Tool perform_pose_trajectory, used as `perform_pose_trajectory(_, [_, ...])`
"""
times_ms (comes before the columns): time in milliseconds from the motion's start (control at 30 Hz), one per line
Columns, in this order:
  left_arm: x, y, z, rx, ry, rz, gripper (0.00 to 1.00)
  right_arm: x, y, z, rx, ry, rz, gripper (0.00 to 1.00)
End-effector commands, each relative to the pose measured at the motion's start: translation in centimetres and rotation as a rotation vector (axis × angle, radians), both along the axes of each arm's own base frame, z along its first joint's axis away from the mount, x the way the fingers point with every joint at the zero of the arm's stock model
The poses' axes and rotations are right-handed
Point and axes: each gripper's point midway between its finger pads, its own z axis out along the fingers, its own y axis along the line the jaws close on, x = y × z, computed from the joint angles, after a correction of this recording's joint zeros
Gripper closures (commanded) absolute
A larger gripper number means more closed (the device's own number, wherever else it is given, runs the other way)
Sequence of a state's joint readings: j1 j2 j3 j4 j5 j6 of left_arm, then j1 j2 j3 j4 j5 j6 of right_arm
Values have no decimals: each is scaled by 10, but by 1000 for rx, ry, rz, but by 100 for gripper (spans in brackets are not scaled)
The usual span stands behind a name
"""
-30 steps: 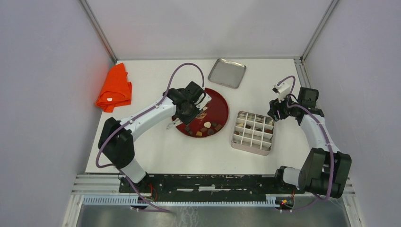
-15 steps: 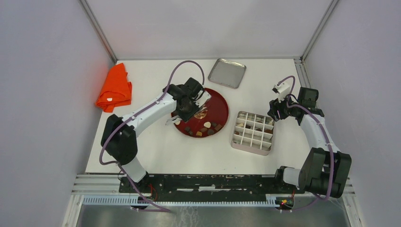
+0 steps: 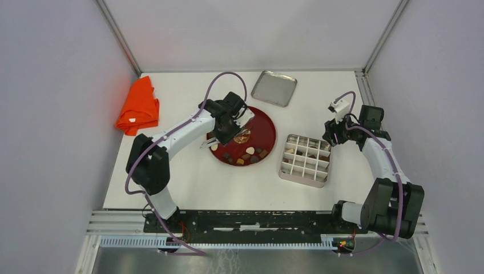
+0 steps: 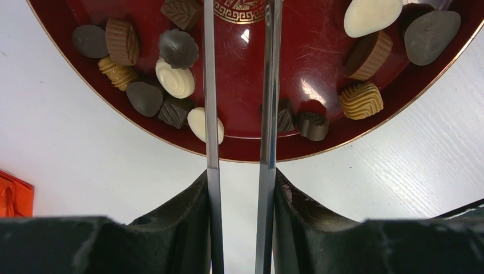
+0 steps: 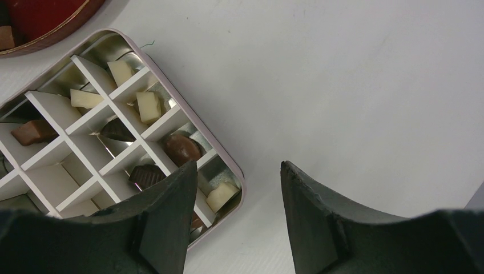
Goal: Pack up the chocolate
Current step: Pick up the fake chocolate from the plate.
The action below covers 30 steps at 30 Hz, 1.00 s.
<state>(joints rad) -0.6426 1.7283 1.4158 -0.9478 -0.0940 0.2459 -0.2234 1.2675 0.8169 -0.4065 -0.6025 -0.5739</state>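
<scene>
Several pieces of chocolate (image 3: 250, 150) lie along the near side of the red plate (image 3: 259, 128). In the left wrist view dark, tan and cream chocolate (image 4: 177, 80) sits in two clusters by the plate's rim (image 4: 342, 145). My left gripper (image 3: 222, 141) hangs over the plate's left edge. Its thin metal fingers (image 4: 210, 85) stand apart with nothing between them, their tips past the top of that view. The divided box (image 3: 304, 181) holds some chocolate (image 5: 181, 147). My right gripper (image 5: 238, 165) is open and empty above the table, beside the box's corner (image 5: 240, 182).
An orange cloth (image 3: 138, 107) lies at the far left of the table and shows in the left wrist view's corner (image 4: 14, 191). A shallow silver tray (image 3: 274, 88) rests behind the plate. Grey walls close in on three sides.
My left arm has shifted a little toward the far side, carrying the gripper slightly up along the plate's left edge. The right arm has not moved.
</scene>
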Motion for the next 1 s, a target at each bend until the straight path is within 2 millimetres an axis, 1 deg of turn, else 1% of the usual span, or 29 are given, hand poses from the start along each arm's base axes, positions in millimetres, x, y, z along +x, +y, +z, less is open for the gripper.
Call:
perform_pose_trajectory(0, [13, -8, 7, -26, -25, -39, 57, 10, 1, 15, -8, -46, 21, 38])
perform_pose_trajectory(300, [11, -10, 2, -47, 18, -30, 57, 11, 0, 16, -9, -47, 20, 38])
perform_pose_trajectory(400, [10, -11, 9, -85, 15, -16, 57, 11, 1, 16, -8, -47, 21, 39])
perform_pose_trajectory(500, [12, -7, 15, -103, 8, 30, 57, 11, 0, 15, -9, -46, 20, 39])
perform_pose_trajectory(567, [8, -8, 15, -123, 27, 49, 57, 11, 0, 15, -9, -46, 19, 38])
perform_pose_trajectory(800, [-2, -6, -1, -113, 90, 133, 57, 11, 0, 15, -12, -47, 20, 39])
perform_pose_trajectory(967, [-7, -6, 0, -125, 108, 220, 58, 11, 0, 15, -11, -46, 19, 38])
